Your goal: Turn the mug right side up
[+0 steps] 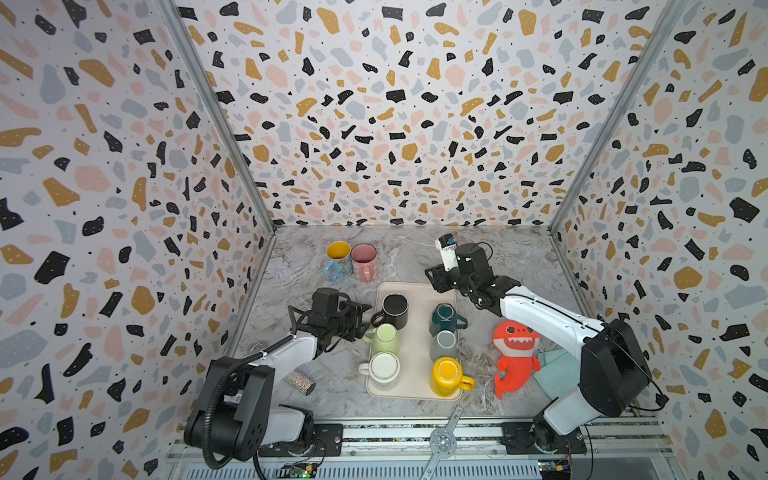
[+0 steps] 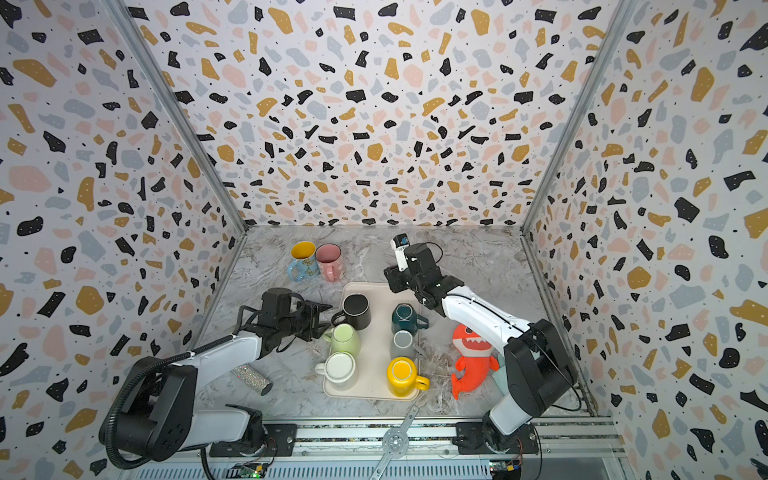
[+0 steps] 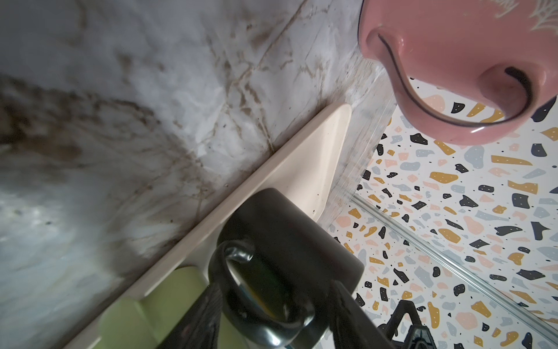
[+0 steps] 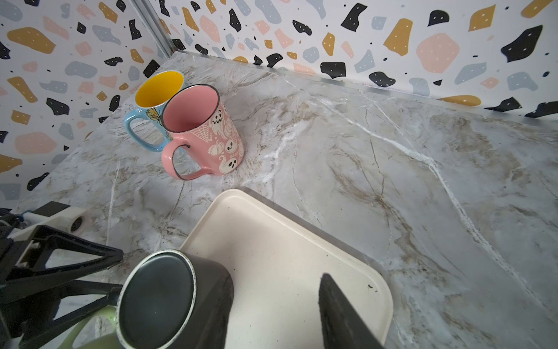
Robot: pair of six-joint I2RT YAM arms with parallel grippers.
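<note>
We see the black mug standing upside down at the far left corner of the tray, 1 of 6 inverted mugs there, while a pink mug and a blue mug stand upright on the table behind. Our left gripper slants down beside the black mug, jaws about half open with the handle between them and a gap showing on 1 side, so nothing is clamped. Our right gripper hangs over the tray's far end, jaws parted and empty, near that mug.
</note>
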